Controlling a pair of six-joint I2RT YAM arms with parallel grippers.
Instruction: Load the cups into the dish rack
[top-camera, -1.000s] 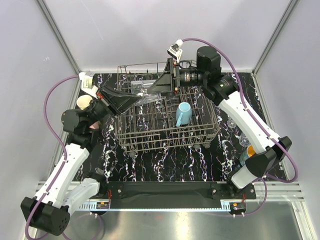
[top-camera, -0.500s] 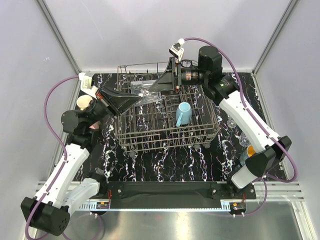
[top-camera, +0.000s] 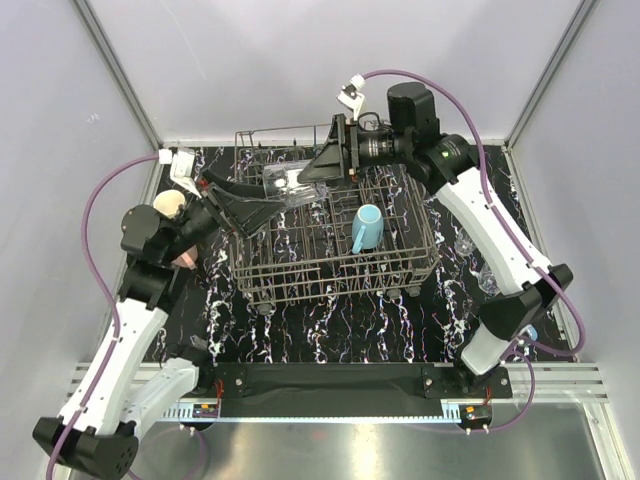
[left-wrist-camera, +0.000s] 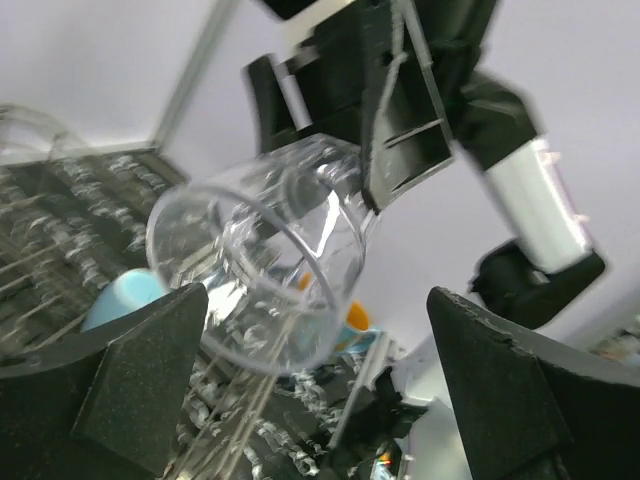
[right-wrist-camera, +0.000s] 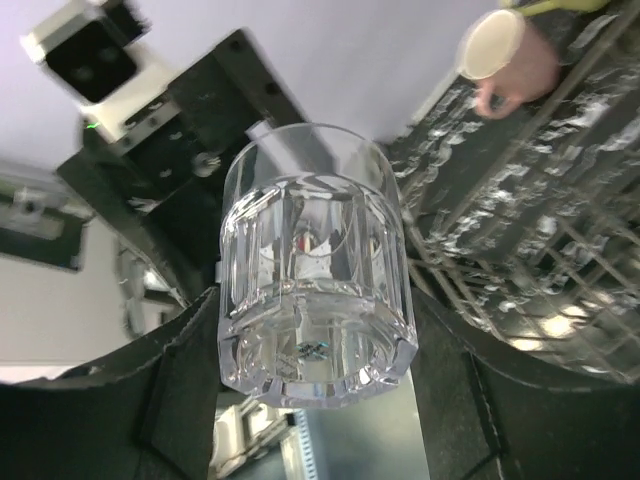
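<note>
The clear glass (right-wrist-camera: 315, 265) is over the far left part of the dish rack (top-camera: 300, 280), clamped in the right tool (right-wrist-camera: 315, 330) (base toward that wrist). The left tool (left-wrist-camera: 315, 300) stands wide apart at its mouth.

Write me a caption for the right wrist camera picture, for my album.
A clear faceted glass held in the right gripper, base toward the camera, dish rack and pink mug behind.

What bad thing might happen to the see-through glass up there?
The clear glass hangs above the dish rack, pinched only by the right gripper; the left gripper stands open around it. If that pinch is weak, it might drop onto the wire tines and crack. Pulling away, the left fingers might also bump it loose.
</note>
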